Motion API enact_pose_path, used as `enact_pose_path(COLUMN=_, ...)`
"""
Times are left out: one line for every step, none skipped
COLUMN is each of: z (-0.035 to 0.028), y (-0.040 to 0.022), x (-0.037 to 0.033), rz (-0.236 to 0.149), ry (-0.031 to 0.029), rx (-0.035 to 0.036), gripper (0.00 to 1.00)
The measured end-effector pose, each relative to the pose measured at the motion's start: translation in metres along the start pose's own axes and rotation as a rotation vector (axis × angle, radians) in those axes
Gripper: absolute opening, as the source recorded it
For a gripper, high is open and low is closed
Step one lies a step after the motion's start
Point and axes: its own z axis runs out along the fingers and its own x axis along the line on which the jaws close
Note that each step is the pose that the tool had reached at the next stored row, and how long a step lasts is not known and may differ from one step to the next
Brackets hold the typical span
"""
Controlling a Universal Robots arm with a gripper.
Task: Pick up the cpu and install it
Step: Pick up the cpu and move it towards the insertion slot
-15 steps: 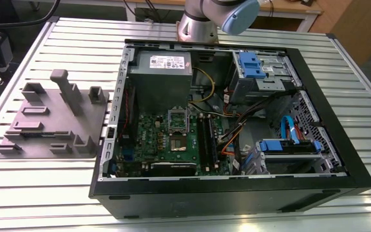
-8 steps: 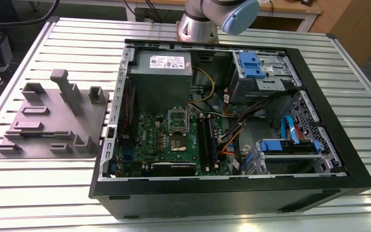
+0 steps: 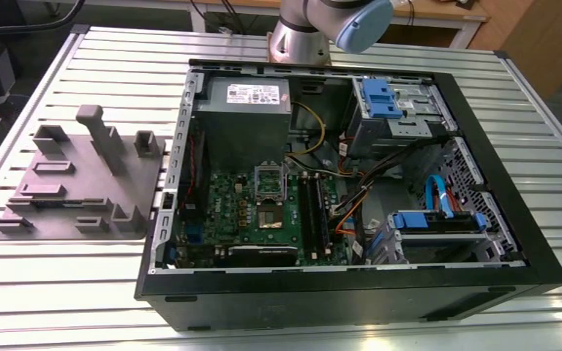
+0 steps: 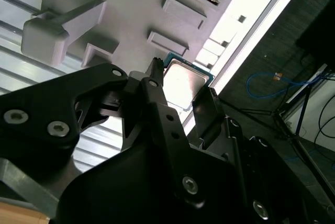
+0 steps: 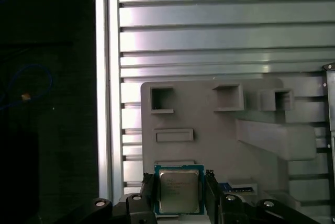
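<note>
The cpu (image 5: 179, 190) is a small square chip with a silvery top and a green rim. It sits between the two black fingers (image 5: 148, 197) of my gripper (image 5: 179, 199), which is shut on its opposite edges. In the second wrist view the cpu (image 4: 184, 81) is held the same way in the gripper (image 4: 180, 92), above the grey moulded holder plate (image 4: 131, 4). That plate (image 5: 209, 135) with its pockets and posts lies just behind the chip. In the exterior view the holder plate (image 3: 76, 186) lies at the left, and the motherboard's socket (image 3: 268, 199) stands open inside the case.
An open black computer case (image 3: 350, 289) lies on the slatted metal table (image 3: 85, 292). Inside it are a green motherboard (image 3: 232, 219), a grey power supply (image 3: 246, 110), blue drive brackets (image 3: 383, 99) and loose cables. The table's edge (image 5: 107, 77) borders dark floor.
</note>
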Motion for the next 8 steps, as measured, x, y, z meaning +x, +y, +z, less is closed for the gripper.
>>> enact_pose_path(z=-0.0012, y=0.0001, x=0.0000, rz=0.000, ry=0.0000, rx=0.0000, gripper=0.47)
enact_pose_path(z=-0.0027, y=0.0001, x=0.0000, rz=0.000, ry=-0.0001, rx=0.0001, gripper=0.47)
enact_pose_path(z=-0.0064, y=0.0003, x=-0.0001, rz=0.000, ry=0.0000, rx=0.0005, gripper=0.47)
enact_pose_path(z=-0.0081, y=0.0004, x=0.0000, rz=0.000, ry=0.0001, rx=0.0006, gripper=0.47)
enact_pose_path(z=-0.0095, y=0.0005, x=-0.0001, rz=0.000, ry=0.0001, rx=0.0007, gripper=0.47)
enact_pose_path(z=-0.0103, y=0.0006, x=-0.0001, rz=0.000, ry=0.0000, rx=0.0008, gripper=0.47)
enact_pose_path(z=-0.0104, y=0.0006, x=0.0000, rz=0.000, ry=-0.0002, rx=0.0007, gripper=0.47)
enact_pose_path(z=-0.0104, y=0.0006, x=0.0000, rz=0.000, ry=-0.0002, rx=0.0007, gripper=0.47)
